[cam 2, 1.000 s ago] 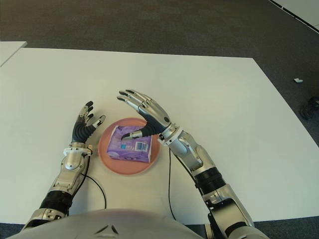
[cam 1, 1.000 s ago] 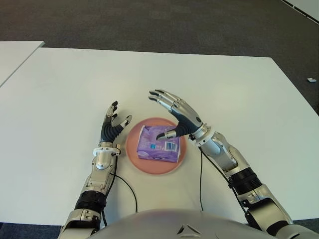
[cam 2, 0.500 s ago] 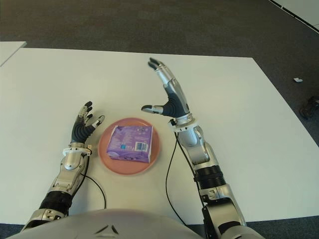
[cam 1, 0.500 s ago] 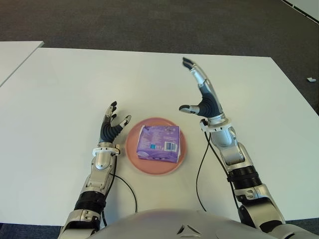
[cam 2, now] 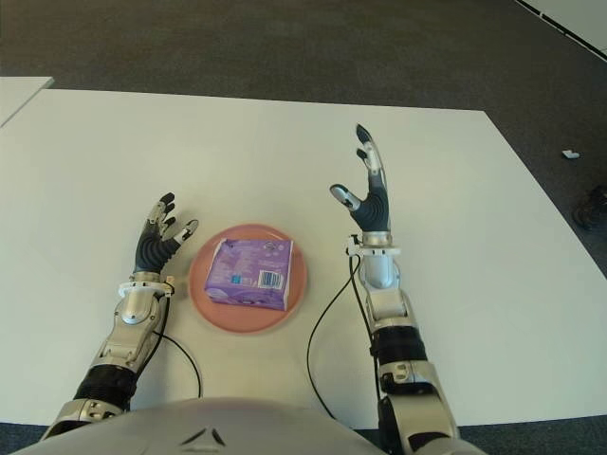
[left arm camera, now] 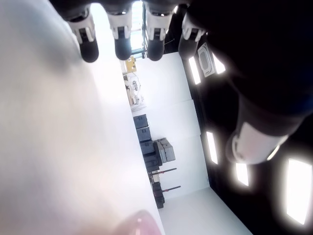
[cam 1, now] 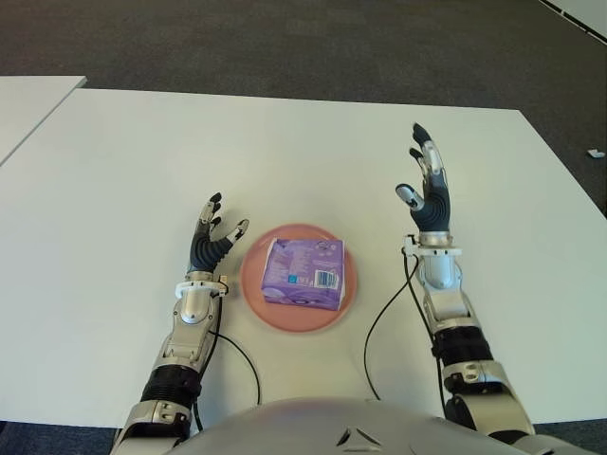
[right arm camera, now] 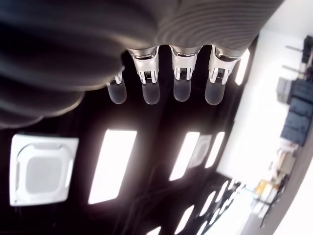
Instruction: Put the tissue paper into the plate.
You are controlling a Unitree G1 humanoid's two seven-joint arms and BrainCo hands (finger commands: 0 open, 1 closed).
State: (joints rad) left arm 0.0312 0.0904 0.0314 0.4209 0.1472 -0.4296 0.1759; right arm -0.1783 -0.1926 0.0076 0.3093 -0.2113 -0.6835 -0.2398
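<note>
Tissue paper seated in the plate, both hands empty

Tissue paper (cam 1: 303,273), a purple pack with a white barcode label, is seen lying flat inside the pink plate (cam 1: 254,294), which is set on the white desk (cam 1: 114,171). The pack is placed between the two hands and is touched by neither.

The right robot hand (cam 1: 429,190) is held up on the pack's right side, well apart from the plate, with its fingers (right arm camera: 182,83) stretched straight and spread and the thumb set off to the side; nothing is gripped. In the right wrist view ceiling lights and a white wall are shown beyond the extended fingertips.

The left robot hand (cam 1: 214,234) is shown just beside the plate's left rim, palm turned toward the plate, its fingers (left arm camera: 122,44) loosely open and nothing held. The plate's rim is not touched by the thumb.

A black cable (cam 1: 384,318) is draped on the desk beside the right forearm, nearer the robot than the plate, and another black cable (cam 1: 245,360) is seen by the left forearm. Dark carpeted floor (cam 1: 285,43) is visible beyond the desk's far edge.
</note>
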